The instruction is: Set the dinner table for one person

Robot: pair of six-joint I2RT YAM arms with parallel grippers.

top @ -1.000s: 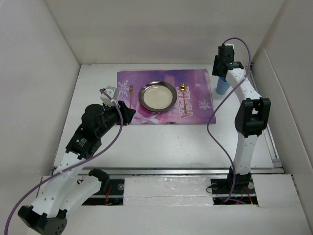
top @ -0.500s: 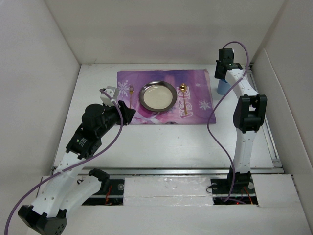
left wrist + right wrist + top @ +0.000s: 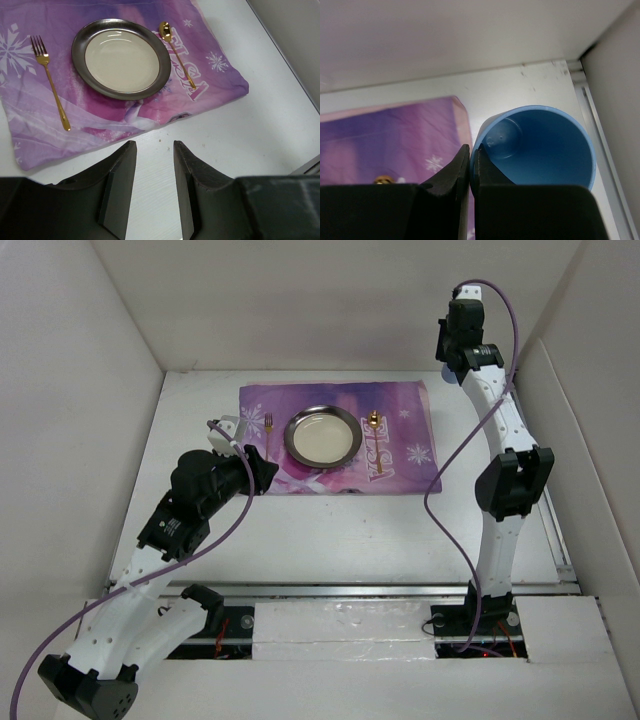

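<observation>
White and matte, the dinner table [image 3: 330,530] fills the floor of the walled enclosure, and both arms are bolted at its near edge. In the left wrist view we see its bare surface [image 3: 260,130] directly under the left gripper [image 3: 153,150]. The white top shows through the gap between the two dark fingers [image 3: 117,190], which stand apart with nothing between them. From above, that gripper [image 3: 262,462] hangs over the near left corner of the purple snowflake cloth [image 3: 340,455].

The cloth [image 3: 100,120] lies flat on the far half of the table. A round metal plate [image 3: 121,57] with a pale centre sits on it. A gold fork [image 3: 50,82] lies on the cloth to the plate's left, well apart from its rim. A gold spoon [image 3: 177,55] lies to the plate's right, its bowl close beside the rim. Both handles point toward the arms.

At the far right, the right gripper [image 3: 470,160] is pinched onto the left wall of a blue cup [image 3: 540,145], one finger outside and one inside the rim. The cup is held mouth up just beside the cloth's right edge. White tabletop [image 3: 520,80] shows beyond it, up to the back wall. The cup's base is clear of the table. In the top view, the right gripper [image 3: 452,365] hides nearly all of the cup.
</observation>
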